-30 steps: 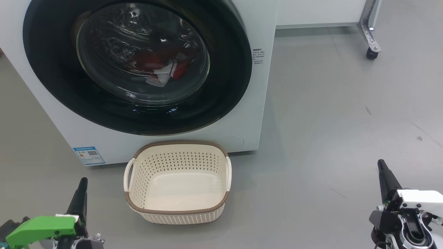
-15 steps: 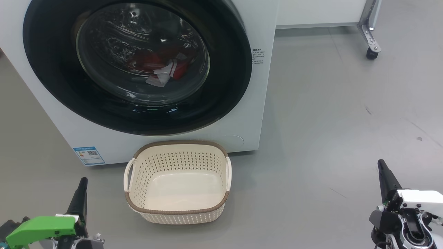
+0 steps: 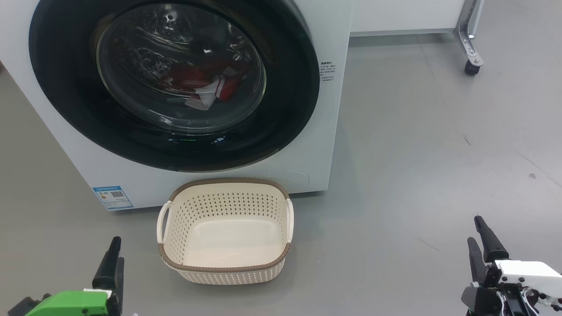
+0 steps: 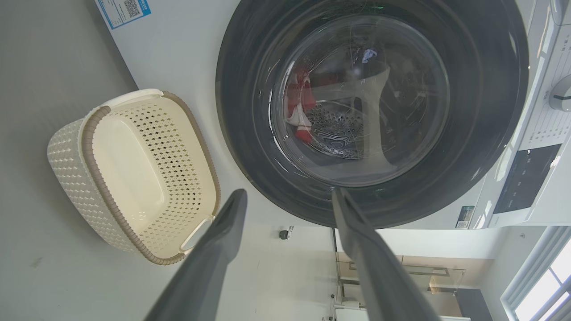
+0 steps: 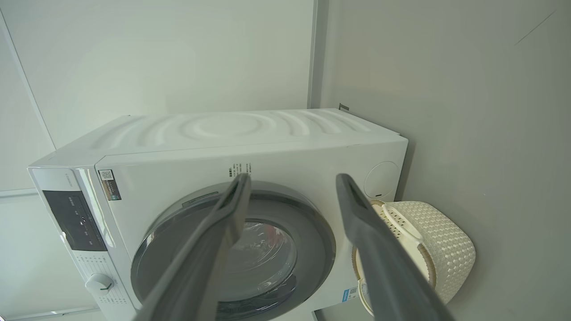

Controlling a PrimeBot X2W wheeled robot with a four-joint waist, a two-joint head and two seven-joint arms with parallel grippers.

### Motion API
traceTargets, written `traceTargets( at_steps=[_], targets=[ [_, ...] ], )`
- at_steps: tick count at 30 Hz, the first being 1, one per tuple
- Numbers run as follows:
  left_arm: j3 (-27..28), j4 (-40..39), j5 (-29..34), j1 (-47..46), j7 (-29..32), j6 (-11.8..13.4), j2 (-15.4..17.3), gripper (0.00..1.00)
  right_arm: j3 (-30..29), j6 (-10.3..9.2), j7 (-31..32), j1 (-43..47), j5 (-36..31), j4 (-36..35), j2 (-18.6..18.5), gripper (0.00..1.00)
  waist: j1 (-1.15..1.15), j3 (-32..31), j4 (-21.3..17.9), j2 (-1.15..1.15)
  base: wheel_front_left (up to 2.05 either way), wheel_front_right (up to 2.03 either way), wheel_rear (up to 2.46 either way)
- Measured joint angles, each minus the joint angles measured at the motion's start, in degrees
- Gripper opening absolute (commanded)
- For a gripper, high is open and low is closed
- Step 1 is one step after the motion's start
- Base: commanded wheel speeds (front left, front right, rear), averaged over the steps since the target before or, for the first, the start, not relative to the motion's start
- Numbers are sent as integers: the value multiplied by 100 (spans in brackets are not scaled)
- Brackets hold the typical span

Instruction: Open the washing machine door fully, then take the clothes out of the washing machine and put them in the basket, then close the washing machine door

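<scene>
Green plastic covers the body of the left gripper (image 3: 118, 251), which sits low at the left, above the grey floor (image 3: 417, 153) and apart from the basket. In the left wrist view its two dark fingers (image 4: 214, 249) stand wide apart and hold nothing.

A little to the right, a small blue label (image 3: 112, 197) is stuck on the lower left corner of the white washing machine (image 3: 325, 131). The washing machine door (image 3: 66, 87) is shut, its glossy black rim lying flat against the front panel. Through the clear glass bowl I can see the clothes (image 3: 184, 79), red fabric with a white piece, lying low inside the steel drum.

The basket (image 3: 228, 275) stands upright on the floor just in front of the machine, below the right half of the door, with its brown rim close to the white panel. Its smooth cream bottom is in plain sight.

Further right, a metal leg with a black caster (image 3: 472, 68) stands at the back.

The right gripper (image 3: 474, 230) is low at the far right, well apart from the basket. Its fingers (image 5: 383, 249) are also spread wide and grip nothing.
</scene>
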Motion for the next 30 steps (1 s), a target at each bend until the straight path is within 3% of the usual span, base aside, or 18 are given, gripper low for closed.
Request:
traceTargets(
  at_steps=[17,30],
  targets=[
    [-229,-183,109,-27,-254,0,1,100,29,0,-202,-12,-275,-142,-64,100,0,7,-13,0,0,0,0],
    [-513,-296,541,-82,-557,0,38,100,252,1,-448,-30,-804,-263,-252,100,0,19,-15,0,0,0,0]
  ],
)
